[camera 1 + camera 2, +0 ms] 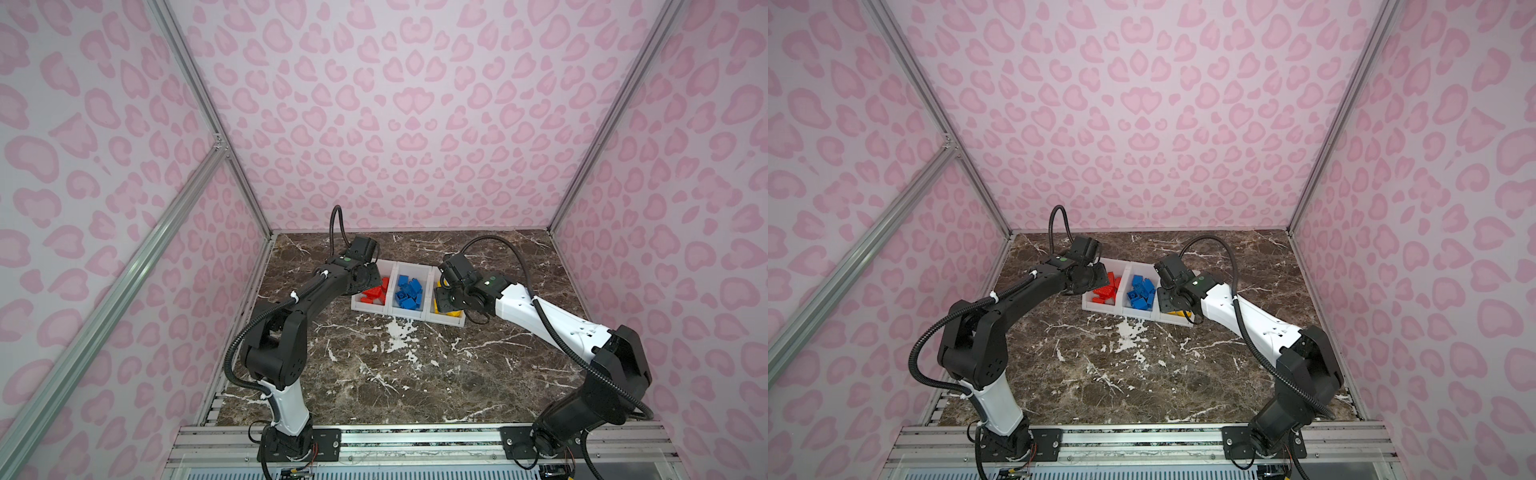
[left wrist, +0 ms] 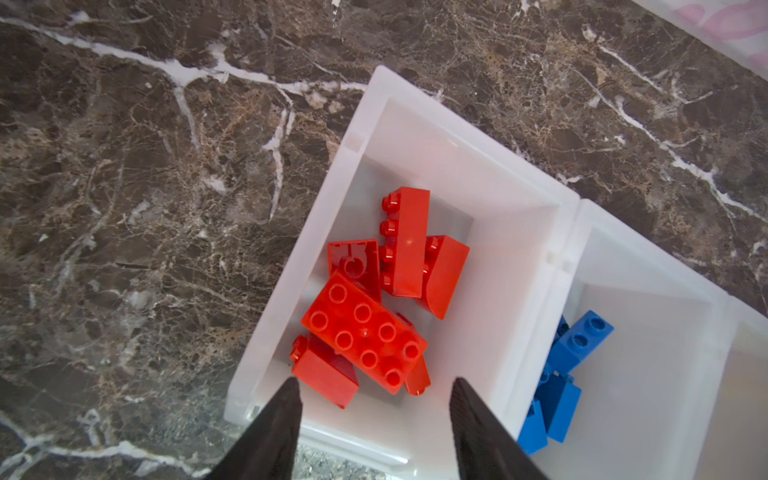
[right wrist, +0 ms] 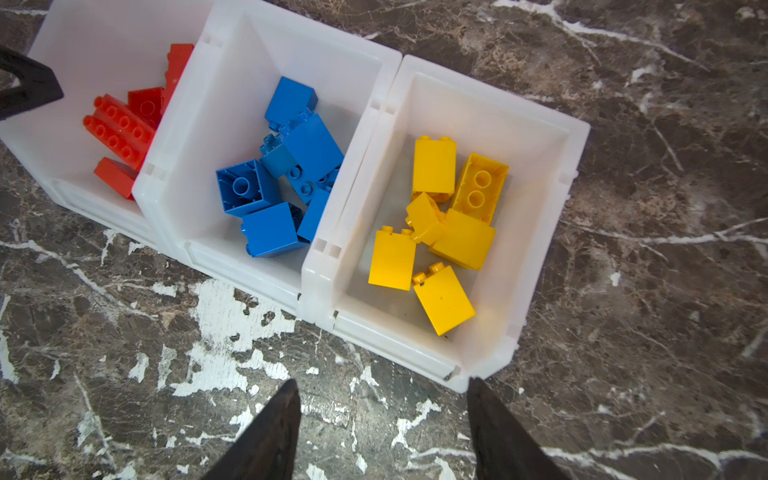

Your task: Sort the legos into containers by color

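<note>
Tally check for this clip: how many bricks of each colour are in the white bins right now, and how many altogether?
Red bricks: 6 showing, stacked, so another may be hidden underneath
Blue bricks: 7 showing, piled close, so the count is less sure
Yellow bricks: 6
Total: 19 showing

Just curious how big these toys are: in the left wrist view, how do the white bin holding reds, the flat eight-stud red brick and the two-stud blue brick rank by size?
1. white bin, largest by far.
2. eight-stud red brick, lying atop the pile, so nearness may flatter it.
3. two-stud blue brick, smallest.
</note>
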You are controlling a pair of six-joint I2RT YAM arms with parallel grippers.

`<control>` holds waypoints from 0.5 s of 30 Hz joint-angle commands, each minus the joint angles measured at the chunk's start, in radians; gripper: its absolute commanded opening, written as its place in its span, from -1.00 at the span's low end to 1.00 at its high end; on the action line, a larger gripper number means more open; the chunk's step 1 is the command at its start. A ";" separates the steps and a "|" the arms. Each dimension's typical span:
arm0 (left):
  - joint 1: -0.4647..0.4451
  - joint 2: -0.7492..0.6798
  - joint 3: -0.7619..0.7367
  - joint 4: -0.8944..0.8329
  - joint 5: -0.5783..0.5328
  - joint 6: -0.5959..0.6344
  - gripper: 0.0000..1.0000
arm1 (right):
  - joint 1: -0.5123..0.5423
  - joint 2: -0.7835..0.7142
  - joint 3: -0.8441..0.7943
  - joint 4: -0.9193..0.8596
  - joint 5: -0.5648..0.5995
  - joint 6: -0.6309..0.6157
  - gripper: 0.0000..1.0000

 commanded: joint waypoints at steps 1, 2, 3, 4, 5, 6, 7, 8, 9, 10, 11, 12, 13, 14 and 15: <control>0.004 -0.018 -0.005 0.027 -0.003 0.020 0.21 | 0.000 -0.006 -0.007 -0.007 0.017 0.009 0.29; 0.004 -0.025 -0.011 0.030 -0.003 0.019 0.22 | -0.002 -0.007 -0.008 -0.008 0.018 0.008 0.30; 0.003 -0.032 -0.017 0.033 -0.004 0.016 0.22 | -0.002 -0.008 -0.007 -0.008 0.017 0.008 0.30; 0.005 -0.042 -0.024 0.039 -0.004 0.012 0.22 | -0.003 -0.008 -0.006 -0.009 0.019 0.010 0.30; 0.005 -0.053 -0.034 0.047 -0.006 0.011 0.23 | -0.002 -0.010 -0.005 -0.008 0.019 0.009 0.30; 0.005 -0.061 -0.044 0.054 -0.007 0.010 0.23 | -0.003 -0.009 -0.006 -0.008 0.019 0.011 0.30; 0.005 -0.074 -0.054 0.062 -0.010 0.008 0.23 | -0.003 -0.010 -0.006 -0.009 0.020 0.011 0.30; 0.007 -0.088 -0.055 0.072 -0.014 0.009 0.24 | -0.003 -0.010 -0.007 -0.009 0.021 0.011 0.30; 0.007 -0.099 -0.088 0.079 -0.019 0.011 0.24 | -0.003 -0.012 -0.006 -0.010 0.023 0.011 0.30; 0.008 -0.115 -0.105 0.089 -0.026 0.012 0.24 | -0.004 -0.015 -0.007 -0.010 0.026 0.011 0.30; 0.010 -0.135 -0.120 0.100 -0.036 0.017 0.24 | -0.007 -0.017 -0.009 -0.010 0.030 0.008 0.30; 0.011 -0.154 -0.135 0.111 -0.044 0.021 0.24 | -0.009 -0.021 -0.010 -0.010 0.034 0.007 0.30; 0.014 -0.180 -0.156 0.128 -0.057 0.025 0.24 | -0.014 -0.026 -0.012 -0.009 0.038 0.005 0.30; 0.018 -0.204 -0.177 0.145 -0.070 0.032 0.24 | -0.022 -0.034 -0.017 -0.008 0.040 0.003 0.30; 0.023 -0.237 -0.200 0.166 -0.086 0.041 0.25 | -0.031 -0.043 -0.022 -0.007 0.043 0.000 0.30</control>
